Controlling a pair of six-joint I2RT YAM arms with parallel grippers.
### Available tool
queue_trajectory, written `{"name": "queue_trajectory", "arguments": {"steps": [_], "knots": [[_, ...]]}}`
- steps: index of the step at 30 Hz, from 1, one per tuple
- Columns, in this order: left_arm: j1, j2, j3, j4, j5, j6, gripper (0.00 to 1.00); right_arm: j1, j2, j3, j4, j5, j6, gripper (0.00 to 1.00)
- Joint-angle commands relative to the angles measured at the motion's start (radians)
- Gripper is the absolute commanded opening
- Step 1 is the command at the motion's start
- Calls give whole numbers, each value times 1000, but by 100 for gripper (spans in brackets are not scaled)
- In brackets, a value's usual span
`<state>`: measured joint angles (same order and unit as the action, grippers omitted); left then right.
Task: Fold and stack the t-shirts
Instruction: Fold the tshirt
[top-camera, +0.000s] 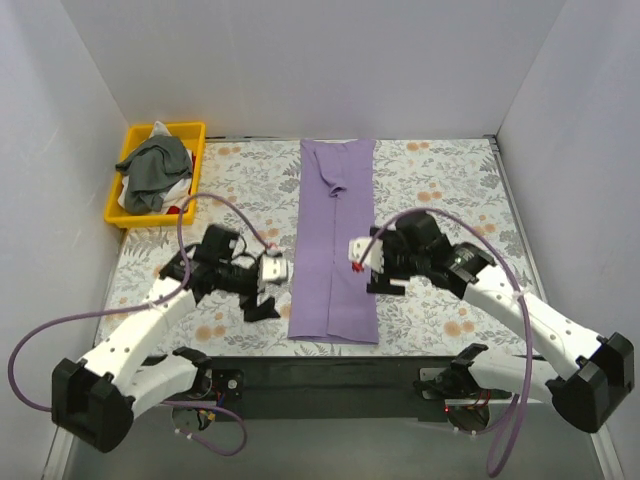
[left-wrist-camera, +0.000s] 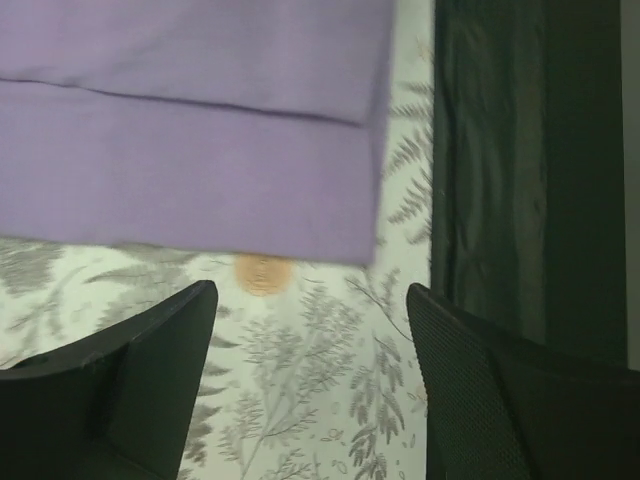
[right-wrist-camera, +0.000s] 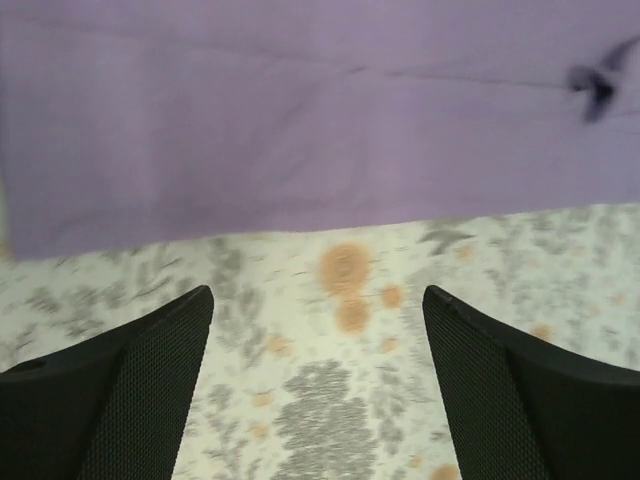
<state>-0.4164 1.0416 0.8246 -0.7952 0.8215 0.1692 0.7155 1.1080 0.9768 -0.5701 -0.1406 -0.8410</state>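
Observation:
The lilac-purple t-shirt (top-camera: 336, 240) lies folded into a long narrow strip down the middle of the table, collar at the far end. It also shows in the left wrist view (left-wrist-camera: 190, 130) and the right wrist view (right-wrist-camera: 300, 110). The dark grey-green t-shirt (top-camera: 155, 168) lies bunched in the yellow tray (top-camera: 116, 214) at the far left. My left gripper (top-camera: 268, 290) is open and empty just left of the strip's near end, over bare tablecloth (left-wrist-camera: 312, 330). My right gripper (top-camera: 372, 264) is open and empty just right of the strip (right-wrist-camera: 318, 330).
White cloth and a red item lie under the grey-green shirt in the tray. A black bar (top-camera: 330, 372) runs along the table's near edge and shows in the left wrist view (left-wrist-camera: 520, 150). White walls enclose the left, far and right sides.

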Motion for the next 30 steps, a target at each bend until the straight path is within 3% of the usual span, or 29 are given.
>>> {"name": "queue_trajectory", "arguments": {"steps": [1, 4, 6, 14, 20, 27, 30], "knots": [[-157, -177, -178, -3, -54, 181, 73, 42, -147, -162, -63, -151, -137, 89], [-283, -236, -323, 172, -152, 138, 65, 126, -204, -292, -30, -181, -185, 71], [-326, -223, -366, 263, -183, 116, 63, 165, -211, -351, -8, -175, -196, 67], [-430, -78, -397, 405, -240, 69, 59, 315, -140, -434, 107, -182, -207, 65], [-437, -37, -418, 455, -268, 116, 59, 343, -105, -487, 141, -165, -267, 66], [-443, 41, -421, 488, -286, 160, 51, 351, -66, -530, 190, -139, -299, 66], [-441, 54, -435, 504, -298, 184, 47, 351, -37, -544, 211, -114, -306, 58]]}}
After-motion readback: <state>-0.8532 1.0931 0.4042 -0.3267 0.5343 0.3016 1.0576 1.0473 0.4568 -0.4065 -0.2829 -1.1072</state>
